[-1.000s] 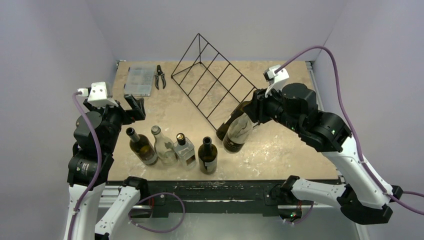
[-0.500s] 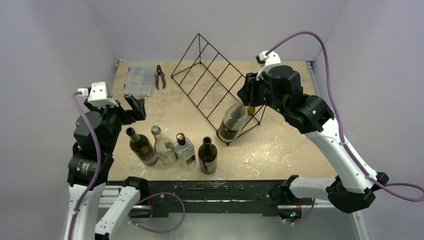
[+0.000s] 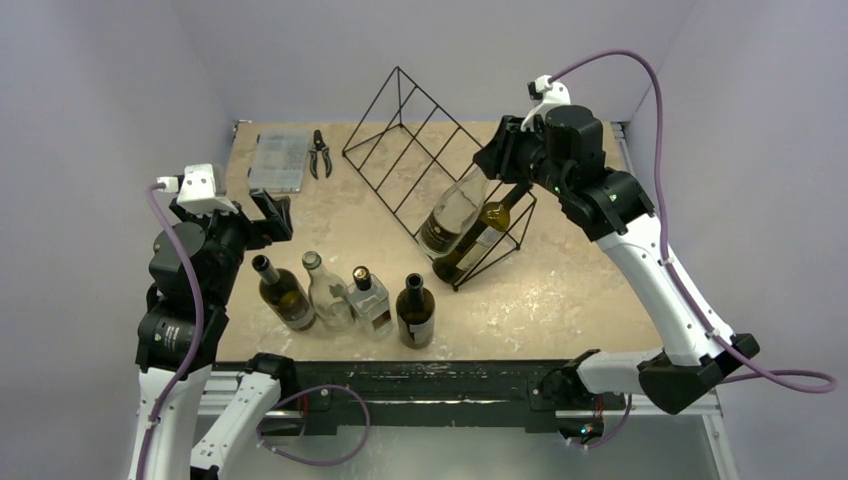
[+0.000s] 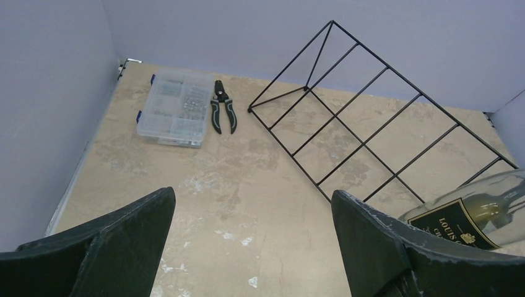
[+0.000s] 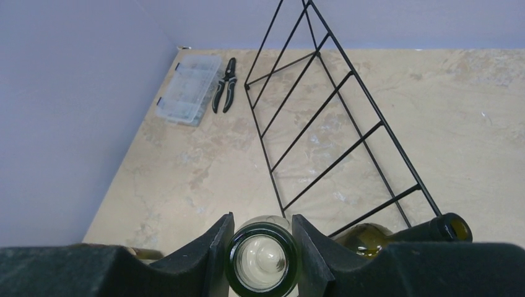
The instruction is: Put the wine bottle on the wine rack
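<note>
Okay, our right gripper (image 5: 261, 232) is clamped on the neck of the wine bottle (image 3: 448, 212) mid-frame; we'd ease it down the wine rack (image 3: 415, 150) slot slowly. Left gripper (image 4: 252, 195) sits with its fingers apart.

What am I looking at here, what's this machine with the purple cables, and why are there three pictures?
It is two robot arms, the left arm and the right arm, bolted at the near edge of a beige table. The wide picture looks down from above and behind them. The other two come from a camera on each wrist, so the dark shapes at the bottom are that arm's own fingers. The right arm's fingers are shut on the neck of a clear glass wine bottle, tilted at the black wire wine rack, where a dark green bottle already lies. The left arm's fingers are open and empty. Four more bottles stand in front; a clear plastic box and black-handled pliers lie at the back.
</note>
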`<state>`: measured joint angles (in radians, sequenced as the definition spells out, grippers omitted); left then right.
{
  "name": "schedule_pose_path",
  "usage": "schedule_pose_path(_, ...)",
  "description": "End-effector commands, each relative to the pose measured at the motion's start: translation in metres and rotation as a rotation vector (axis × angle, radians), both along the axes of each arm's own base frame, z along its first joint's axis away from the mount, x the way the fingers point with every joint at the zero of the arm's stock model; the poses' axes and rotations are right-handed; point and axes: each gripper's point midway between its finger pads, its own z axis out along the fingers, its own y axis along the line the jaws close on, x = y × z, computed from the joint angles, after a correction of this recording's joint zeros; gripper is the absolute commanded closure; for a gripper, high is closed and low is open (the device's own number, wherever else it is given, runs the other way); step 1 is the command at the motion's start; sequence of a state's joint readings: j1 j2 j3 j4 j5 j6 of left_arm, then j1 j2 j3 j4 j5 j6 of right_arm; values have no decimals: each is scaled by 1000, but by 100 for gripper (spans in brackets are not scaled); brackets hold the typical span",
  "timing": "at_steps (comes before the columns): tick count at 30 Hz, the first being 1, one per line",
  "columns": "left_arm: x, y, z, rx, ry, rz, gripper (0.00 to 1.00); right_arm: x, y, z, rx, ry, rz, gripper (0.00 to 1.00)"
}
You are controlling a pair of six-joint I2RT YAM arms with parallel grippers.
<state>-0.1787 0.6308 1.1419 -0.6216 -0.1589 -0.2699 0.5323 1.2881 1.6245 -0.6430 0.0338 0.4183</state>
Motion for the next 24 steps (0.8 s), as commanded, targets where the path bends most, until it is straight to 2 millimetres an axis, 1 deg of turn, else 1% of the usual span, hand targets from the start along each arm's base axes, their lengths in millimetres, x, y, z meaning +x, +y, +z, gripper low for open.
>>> schedule_pose_path(1, 2, -2, 5, -15, -25, -7, 3, 14, 3, 81, 239, -215, -10, 100)
schedule_pose_path(10, 2, -3, 5, -17, -24, -14, 3, 43, 0, 55, 277, -163, -19, 100)
schedule_pose_path(15, 2, -4, 5, -19, -24, -16, 3, 58, -8, 38, 299, -138, -47, 100)
schedule_pose_path(21, 3, -4, 4, -20, -21, -20, 3, 75, -10, 8, 316, -85, -70, 100)
schedule_pose_path(24, 3, -5, 4, -22, -19, -22, 3, 79, -9, -5, 324, -60, -71, 100)
